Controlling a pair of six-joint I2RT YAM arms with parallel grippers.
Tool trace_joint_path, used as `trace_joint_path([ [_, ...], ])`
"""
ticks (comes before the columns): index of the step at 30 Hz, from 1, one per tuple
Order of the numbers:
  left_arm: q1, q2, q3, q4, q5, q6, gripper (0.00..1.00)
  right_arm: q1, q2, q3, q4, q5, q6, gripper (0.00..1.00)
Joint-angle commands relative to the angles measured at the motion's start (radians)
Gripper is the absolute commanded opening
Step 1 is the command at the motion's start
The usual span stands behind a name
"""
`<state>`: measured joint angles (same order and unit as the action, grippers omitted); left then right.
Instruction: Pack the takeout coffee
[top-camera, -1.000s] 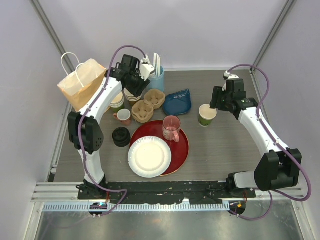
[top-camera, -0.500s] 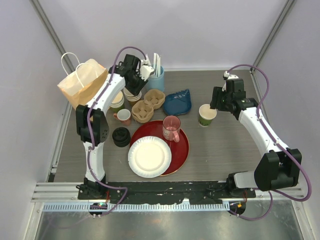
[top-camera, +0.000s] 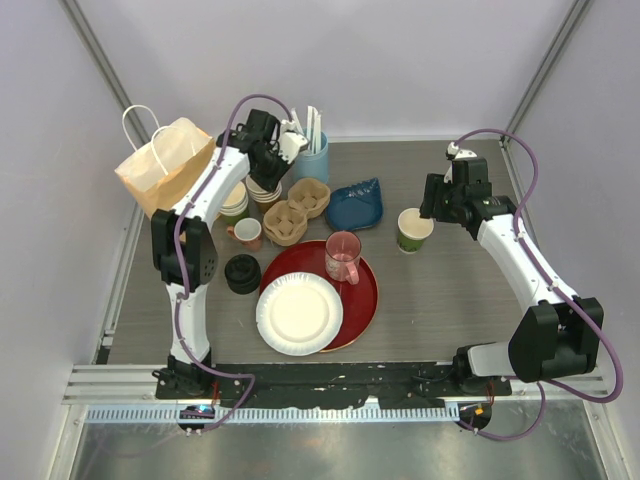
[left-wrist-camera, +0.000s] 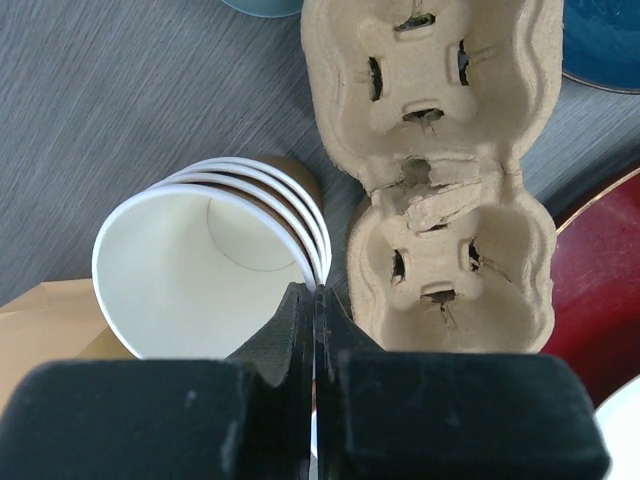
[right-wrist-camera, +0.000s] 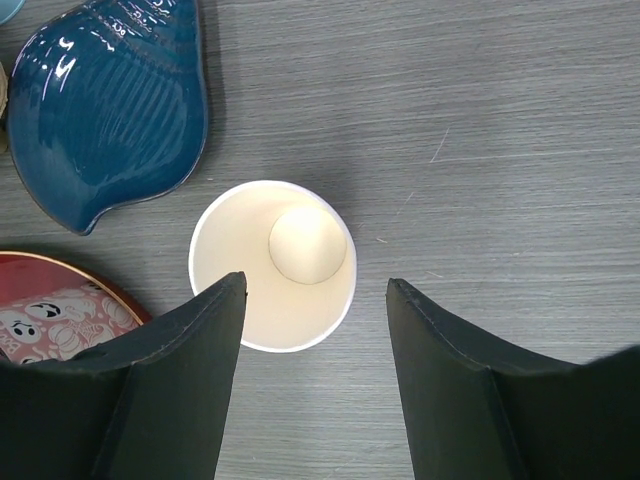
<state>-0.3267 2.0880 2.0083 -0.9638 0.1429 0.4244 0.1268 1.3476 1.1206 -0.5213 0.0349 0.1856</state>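
Partly, the left arm is covering a pale-topped cup (top-camera: 234, 203) at 9 o'clock on the surface (top-camera: 450, 300), so its sides are hard to make out. From above, the left hand is also hiding the top of the stacked cups (left-wrist-camera: 200, 270).

One paper bag (top-camera: 165, 168) is standing at 10 o'clock. The stack is showing four cream rims. Just at its 3 o'clock, one pulp carrier (left-wrist-camera: 500, 220) is lying with two wells showing and a torn middle. One pile of black lids (top-camera: 242, 273) is sitting at 8 o'clock, too small to count. One white paper plate (top-camera: 298, 313) and one pink mug (top-camera: 343, 257) are resting on one red plate (top-camera: 365, 290). One blue shell dish (top-camera: 356, 205) is lying near the centre.

The left hand's fingers are pressing together right at the top cup's rim; whether they are nipping the paper I cannot tell.

One green-sided paper cup (top-camera: 413, 238) is standing upright and open-topped at 3 o'clock. The right hand (right-wrist-camera: 315, 283) is hanging over it, spread wide, one finger over the cup's mouth, the other off to its right, gripping nothing.
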Motion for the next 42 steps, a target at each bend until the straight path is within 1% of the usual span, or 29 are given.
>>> trace_joint_path([
  [1,0.006,-0.074,0.02,-0.004,0.014,0.005,0.0,-0.003,-0.027,0.038,0.009,-0.02,-0.011,0.64],
  [9,0.005,-0.152,-0.022,0.045,-0.02,0.03,0.0,-0.003,-0.033,0.036,0.009,-0.023,-0.012,0.64],
  [16,0.005,-0.193,-0.011,0.033,-0.045,0.042,0.0,-0.003,-0.044,0.038,0.009,-0.023,-0.012,0.64],
  [17,0.005,-0.201,-0.011,0.03,-0.048,0.043,0.0,-0.004,-0.048,0.039,0.009,-0.055,-0.011,0.64],
  [22,0.003,-0.279,0.001,0.016,-0.065,0.048,0.0,-0.003,-0.059,0.051,0.009,-0.078,-0.009,0.64],
  [26,-0.005,-0.359,0.012,-0.013,-0.043,0.048,0.0,-0.001,-0.074,0.077,0.003,-0.09,0.008,0.64],
  [29,-0.028,-0.436,0.01,-0.067,0.029,0.065,0.0,0.025,-0.077,0.134,-0.022,-0.072,0.02,0.64],
  [30,-0.038,-0.453,-0.003,-0.082,0.052,0.086,0.0,0.057,-0.079,0.154,-0.026,-0.069,0.025,0.64],
  [32,-0.095,-0.506,-0.02,-0.133,0.08,0.117,0.0,0.097,-0.07,0.229,-0.042,-0.067,0.028,0.64],
  [33,-0.121,-0.525,-0.043,-0.15,0.08,0.138,0.0,0.126,-0.065,0.261,-0.045,-0.07,0.031,0.66],
  [34,-0.182,-0.542,-0.055,-0.185,0.075,0.181,0.0,0.179,-0.053,0.33,-0.054,-0.076,0.032,0.73],
  [35,-0.214,-0.558,-0.081,-0.202,0.075,0.206,0.0,0.209,-0.032,0.365,-0.057,-0.119,0.034,0.74],
  [36,-0.272,-0.592,-0.094,-0.217,0.073,0.221,0.0,0.229,-0.018,0.399,-0.052,-0.157,0.04,0.76],
  [37,-0.297,-0.605,-0.101,-0.239,0.072,0.244,0.0,0.252,-0.007,0.456,-0.045,-0.2,0.067,0.78],
  [38,-0.32,-0.62,-0.112,-0.248,0.075,0.249,0.0,0.261,0.013,0.476,-0.033,-0.281,0.089,0.79],
  [40,-0.368,-0.649,-0.12,-0.259,0.07,0.254,0.0,0.296,0.024,0.517,0.013,-0.326,0.133,0.82],
  [42,-0.414,-0.663,-0.135,-0.26,0.052,0.249,0.0,0.33,0.036,0.535,0.039,-0.343,0.146,0.82],
])
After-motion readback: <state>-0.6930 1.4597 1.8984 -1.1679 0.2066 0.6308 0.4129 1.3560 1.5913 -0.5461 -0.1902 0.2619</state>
